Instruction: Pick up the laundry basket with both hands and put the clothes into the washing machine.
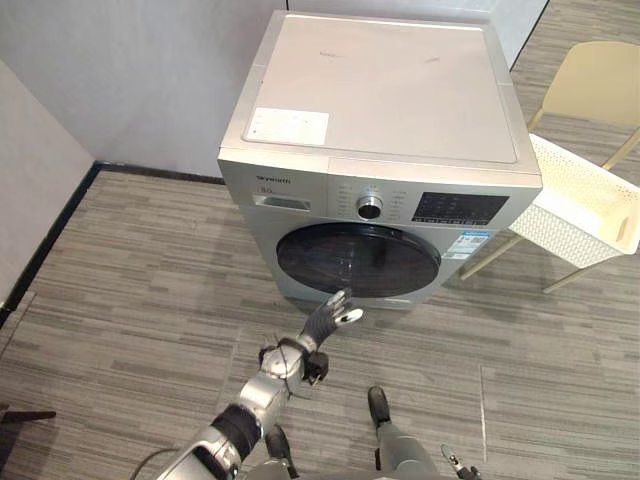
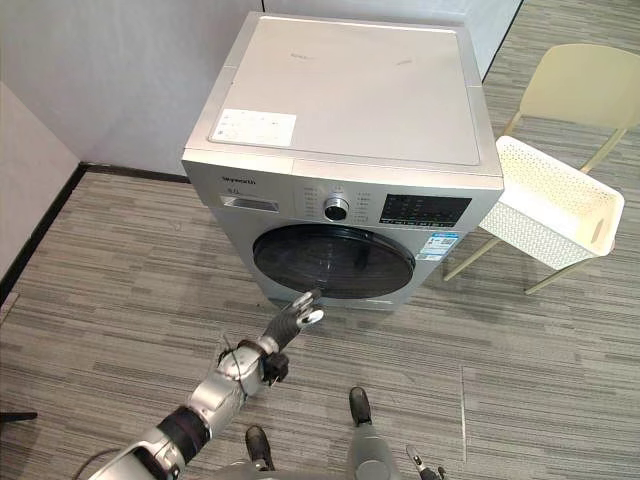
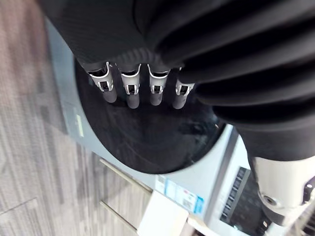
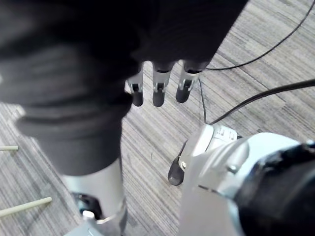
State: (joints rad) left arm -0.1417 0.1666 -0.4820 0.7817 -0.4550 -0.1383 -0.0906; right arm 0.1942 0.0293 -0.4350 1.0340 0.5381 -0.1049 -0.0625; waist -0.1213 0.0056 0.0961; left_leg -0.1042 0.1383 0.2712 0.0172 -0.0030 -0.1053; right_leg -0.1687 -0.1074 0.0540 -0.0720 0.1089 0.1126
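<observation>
Op1: Nearest first, right hand (image 4: 158, 81), state?
Op2: Fingers straight and relaxed, nothing held, low over striped floor (image 1: 130, 290).
Op1: And left hand (image 1: 330, 318)?
Op2: Fingers straight, nothing held. Tips at lower rim of door (image 1: 358, 258). Contact w/ glass: can't tell.
Op1: Door?
Op2: Closed, on front of washing machine (image 1: 390, 100).
Op1: Laundry basket (image 1: 550, 235) posn?
Op2: White, tilted, on chair (image 1: 600, 85) just right of machine, well apart from both hands.
</observation>
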